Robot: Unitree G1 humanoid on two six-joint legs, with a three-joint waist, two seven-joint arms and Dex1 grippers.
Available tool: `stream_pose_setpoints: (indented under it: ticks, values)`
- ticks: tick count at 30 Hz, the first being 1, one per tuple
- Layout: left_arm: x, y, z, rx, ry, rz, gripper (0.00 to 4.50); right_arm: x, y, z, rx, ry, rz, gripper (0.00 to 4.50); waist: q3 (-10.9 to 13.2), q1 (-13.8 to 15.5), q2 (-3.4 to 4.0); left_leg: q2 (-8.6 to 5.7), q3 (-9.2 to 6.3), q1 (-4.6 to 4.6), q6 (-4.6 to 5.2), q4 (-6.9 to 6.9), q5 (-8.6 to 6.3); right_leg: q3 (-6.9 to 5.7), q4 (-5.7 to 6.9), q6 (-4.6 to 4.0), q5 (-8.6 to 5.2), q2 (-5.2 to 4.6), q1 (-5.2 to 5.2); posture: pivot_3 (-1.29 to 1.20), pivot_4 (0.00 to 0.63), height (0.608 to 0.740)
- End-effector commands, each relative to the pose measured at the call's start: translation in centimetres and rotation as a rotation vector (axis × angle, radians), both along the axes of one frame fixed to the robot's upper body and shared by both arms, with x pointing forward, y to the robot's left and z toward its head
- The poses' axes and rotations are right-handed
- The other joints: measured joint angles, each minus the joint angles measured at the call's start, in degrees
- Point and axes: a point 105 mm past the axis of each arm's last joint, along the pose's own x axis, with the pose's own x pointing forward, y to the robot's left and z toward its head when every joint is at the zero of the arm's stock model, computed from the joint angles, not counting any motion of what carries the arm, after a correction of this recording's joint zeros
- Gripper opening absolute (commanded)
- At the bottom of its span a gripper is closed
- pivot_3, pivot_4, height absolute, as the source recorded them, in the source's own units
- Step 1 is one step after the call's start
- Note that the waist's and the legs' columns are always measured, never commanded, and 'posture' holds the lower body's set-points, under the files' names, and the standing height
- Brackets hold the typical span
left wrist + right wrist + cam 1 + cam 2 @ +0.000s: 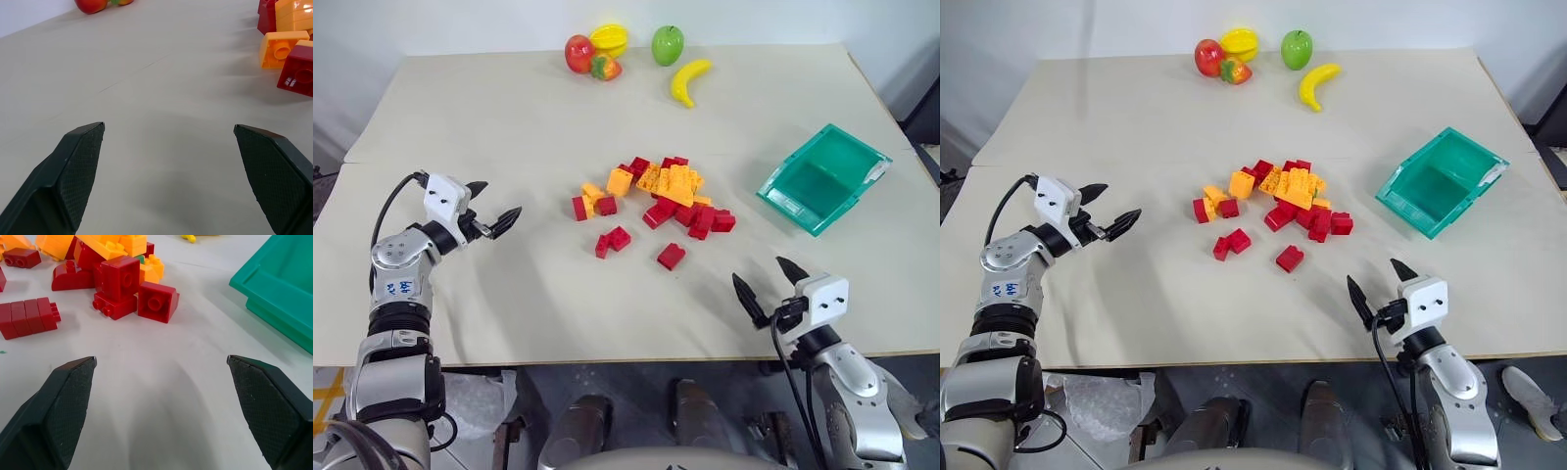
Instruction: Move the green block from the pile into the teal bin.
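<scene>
From the head camera, the left end effector hangs with its two black fingers spread and empty over the beige paper-covered worktop, and the pile of small red and orange-yellow studded plastic bricks lies well off to its right. The right end effector is likewise spread wide and empty near the worktop's front edge; the pile sits ahead of it and to its left, the translucent teal rectangular plastic bin ahead and slightly to its right. In the left wrist view, bare worktop lies between the parted fingers. In the right wrist view, a sliver of the dark-green studded block peeks out among the orange and red bricks, well ahead of that end effector, inside the pile.
</scene>
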Motion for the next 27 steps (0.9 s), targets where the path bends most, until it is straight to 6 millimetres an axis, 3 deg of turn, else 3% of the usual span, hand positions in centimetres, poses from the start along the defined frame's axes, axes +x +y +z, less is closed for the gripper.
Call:
stream_pose_setpoints:
  ticks: [1,13,17,20,23,27]
  values:
    - [0.3,0.0,1.7,0.0,-0.071,0.009,4.5,-0.1,0.3,1.4,-0.003,-0.045,0.018,4.48,0.0,0.01,0.0,0.0,0.0,0.0,0.0,0.0,0.0,0.0,0.0,0.0,0.0,0.0,0.0,0.0,0.15,0.74]
    - [0.4,-1.6,1.5,0.005,-0.021,-0.083,4.5,-0.8,2.1,3.4,-0.043,-0.027,0.138,4.48,0.0,0.08,0.0,0.0,0.04,-0.02,0.01,0.01,0.0,0.03,0.0,0.01,0.01,0.0,-0.02,0.0,0.15,0.74]
    - [-1.3,-4.0,2.9,-0.036,-0.023,-0.325,4.5,-1.7,3.9,5.0,-0.072,0.031,0.253,4.48,0.01,0.05,-0.01,0.01,0.06,-0.08,0.04,0.03,-0.02,0.03,0.0,0.01,0.01,0.0,-0.07,0.0,0.15,0.74]
    - [-1.8,-5.0,3.5,-0.029,-0.027,-0.408,4.5,-1.6,5.1,6.1,-0.096,0.058,0.31,4.48,0.01,-0.1,-0.02,0.05,0.1,-0.09,0.05,0.05,-0.03,0.05,-0.02,0.01,0.02,0.0,-0.09,0.0,0.15,0.74]
    - [-2.5,-6.0,3.5,-0.044,0.006,-0.501,4.5,-1.3,6.7,6.3,-0.136,0.147,0.38,3.89,0.02,-0.04,-0.03,0.08,0.18,-0.07,0.05,0.08,-0.03,0.07,-0.02,-0.01,0.05,0.01,-0.09,0.0,0.15,0.74]
    - [-3.0,-6.6,3.8,-0.067,0.012,-0.57,4.5,-0.3,7.6,7.2,-0.084,0.177,0.373,2.56,0.07,0.21,-0.11,0.1,0.16,-0.1,0.07,0.06,-0.05,0.05,-0.1,-0.02,0.07,0.02,-0.09,0.0,0.15,0.74]
